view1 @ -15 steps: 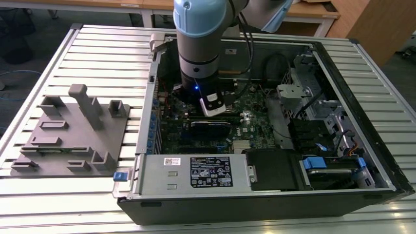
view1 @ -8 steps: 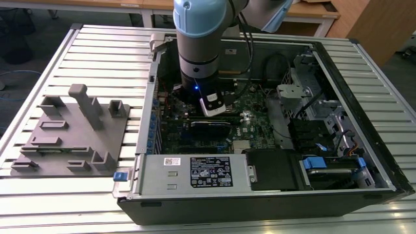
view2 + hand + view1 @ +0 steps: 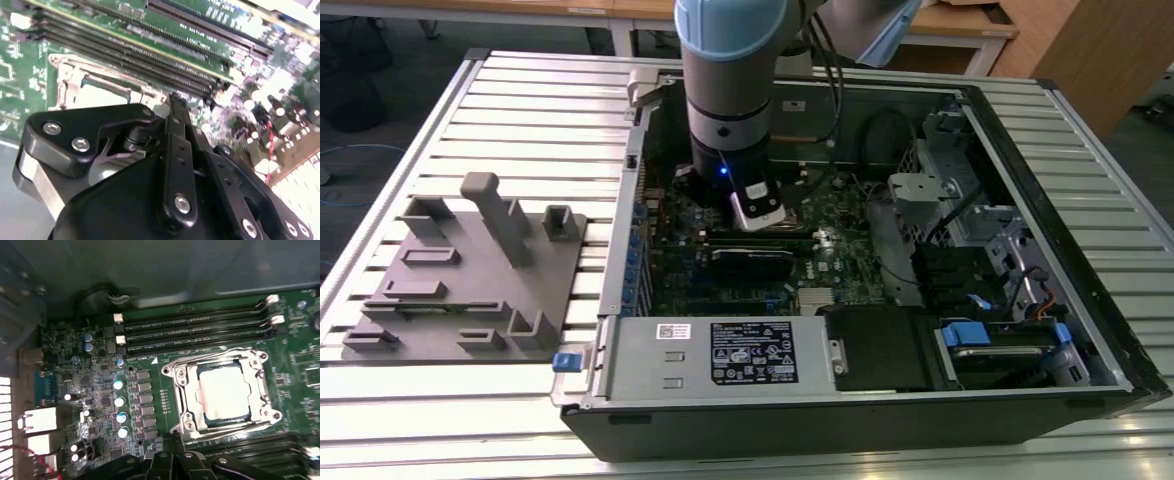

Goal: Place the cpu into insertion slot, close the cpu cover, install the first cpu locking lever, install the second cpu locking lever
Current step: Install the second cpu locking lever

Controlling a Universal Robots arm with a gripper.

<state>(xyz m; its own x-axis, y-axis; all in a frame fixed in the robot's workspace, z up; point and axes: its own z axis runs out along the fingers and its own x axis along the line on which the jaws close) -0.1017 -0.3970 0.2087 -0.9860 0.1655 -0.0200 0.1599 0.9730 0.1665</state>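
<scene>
One cpu (image 3: 223,391), its pale metal top facing up, lies in the one insertion slot (image 3: 212,416) on the green board (image 3: 150,405). One cpu cover (image 3: 186,385), a silver frame, lies flat around the chip, which shows through its window. Thin silver lever rods run along two sides of the cover; whether they are latched I cannot tell.

Beside the slot, toward the case wall, four long black memory slots (image 3: 195,330) lie side by side, with more such slots on the slot's other side. On a third side of the slot stand four small silver-topped capacitors (image 3: 120,401) in a row, and further off three metal port blocks at the board's edge.

The claw (image 3: 175,440) hangs just beside the slot, over its edge nearest the second set of memory slots; its black fingers (image 3: 176,125) appear drawn together at the tips and hold nothing.

The board sits inside one open computer case (image 3: 1067,390), which also holds a labelled grey power box (image 3: 707,355) and a blue-handled drive bay (image 3: 963,335). The arm (image 3: 727,90) reaches down into the case. The case lies on a slatted metal counter (image 3: 520,110), and beside it on the exterior view's left rests one grey fixture plate (image 3: 454,290) with several upright blocks.
</scene>
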